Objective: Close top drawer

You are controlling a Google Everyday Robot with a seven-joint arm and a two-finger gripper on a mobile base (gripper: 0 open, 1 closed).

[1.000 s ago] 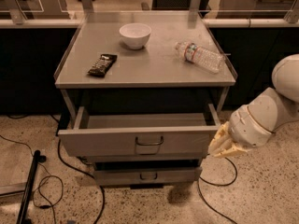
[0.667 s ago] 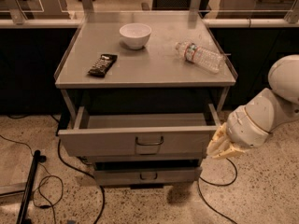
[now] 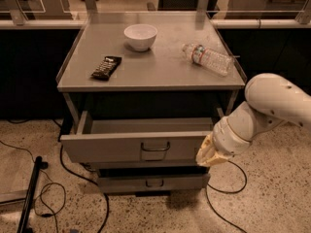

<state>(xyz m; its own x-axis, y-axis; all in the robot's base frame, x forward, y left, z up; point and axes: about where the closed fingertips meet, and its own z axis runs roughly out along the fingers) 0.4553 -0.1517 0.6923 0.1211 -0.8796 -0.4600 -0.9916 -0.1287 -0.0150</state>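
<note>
The top drawer [image 3: 121,147] stands open under the bench [image 3: 160,76], its flat grey front facing the camera with a small loop handle [image 3: 155,150] at the middle. The hand [image 3: 208,154] is at the right end of that front, on a white arm [image 3: 265,108] reaching in from the right; whether it touches is unclear. A lower drawer [image 3: 153,182] sits further in beneath. On the bench are an upright white bowl [image 3: 140,36], a plastic bottle [image 3: 208,58] lying on its side, and a dark flat packet [image 3: 106,67].

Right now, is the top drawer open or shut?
Open: the top drawer juts out of the cabinet, its inside showing. The hand sits at its front right corner.
</note>
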